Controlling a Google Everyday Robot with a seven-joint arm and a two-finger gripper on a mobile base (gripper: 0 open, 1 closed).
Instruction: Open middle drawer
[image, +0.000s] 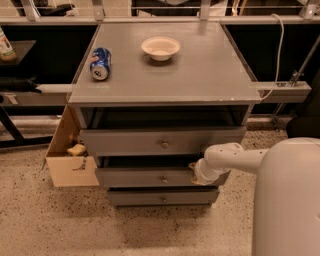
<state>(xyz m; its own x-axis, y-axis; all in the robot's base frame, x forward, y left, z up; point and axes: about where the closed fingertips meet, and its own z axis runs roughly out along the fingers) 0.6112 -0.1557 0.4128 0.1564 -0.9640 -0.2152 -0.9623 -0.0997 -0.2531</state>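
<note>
while the view looks down at the front of a grey cabinet (200, 75), an open cardboard box (70, 167) stands at the far left, against the cabinet's left side, with a pale yellow lump (76, 149) inside it. on the cabinet top, a blue drinks can (100, 63) lies on its side near the left edge, and a small white bowl (160, 48) sits upright to its right, well apart from it. below the top are three stacked drawers. the top drawer (125, 141) comes first. the middle drawer (140, 177) lies under it, a flat grey front with a small metal knob (163, 179) at its centre; a dark gap shows above its front, and the front stands slightly forward of the lowest drawer (150, 197). at the right end of the middle drawer's front, by its upper edge, is the gripper (192, 175), touching or almost touching the drawer; it is mostly closed and still closing, but whether it is gripping anything cannot be told. a white arm (235, 157) runs from it rightward to the robot's large white body (290, 200) in the lower right corner.
</note>
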